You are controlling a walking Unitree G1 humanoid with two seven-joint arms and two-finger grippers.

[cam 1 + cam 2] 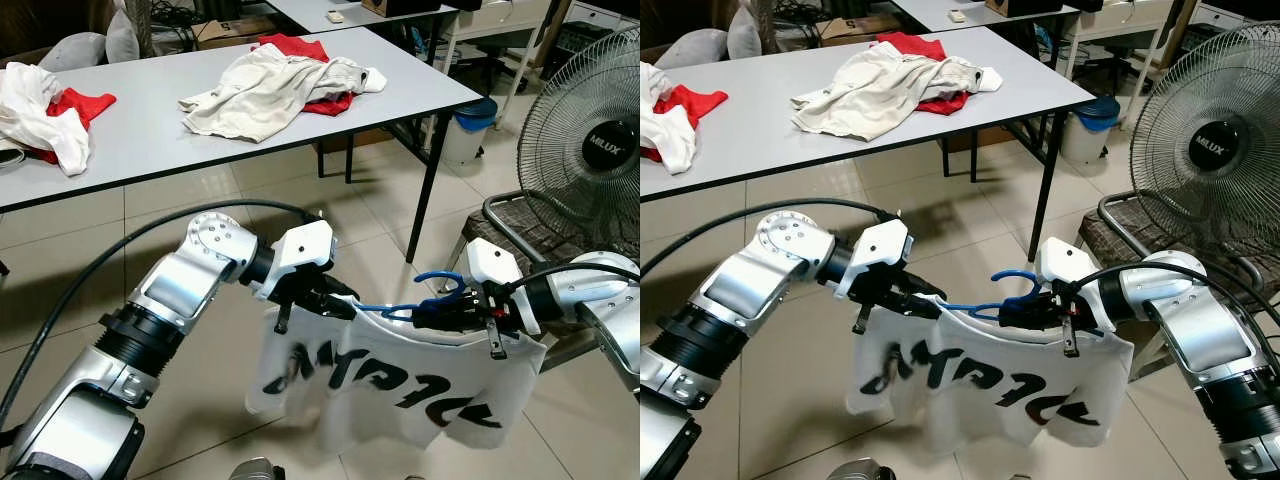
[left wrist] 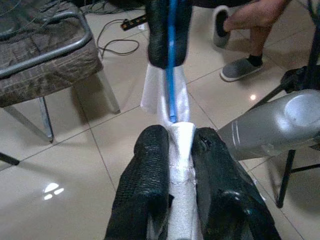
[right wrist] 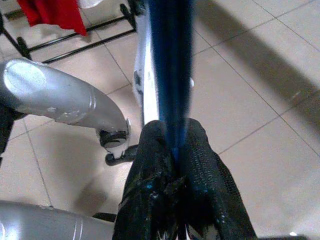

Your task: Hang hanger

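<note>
Left eye view: fan (image 1: 590, 150) badge reads "MLUX"; left tool (image 1: 335, 300) clamps white shirt (image 1: 400, 385), right tool (image 1: 430, 312) clamps blue hanger (image 1: 420, 295).

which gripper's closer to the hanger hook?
Right. The right gripper is shut on the blue hanger just below its hook; the left gripper pinches the white shirt at the far shoulder end.

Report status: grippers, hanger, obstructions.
Left gripper shut on white shirt shoulder. Right gripper shut on blue hanger, shirt draped over it, held mid-air. Fan and chair close on right.
</note>
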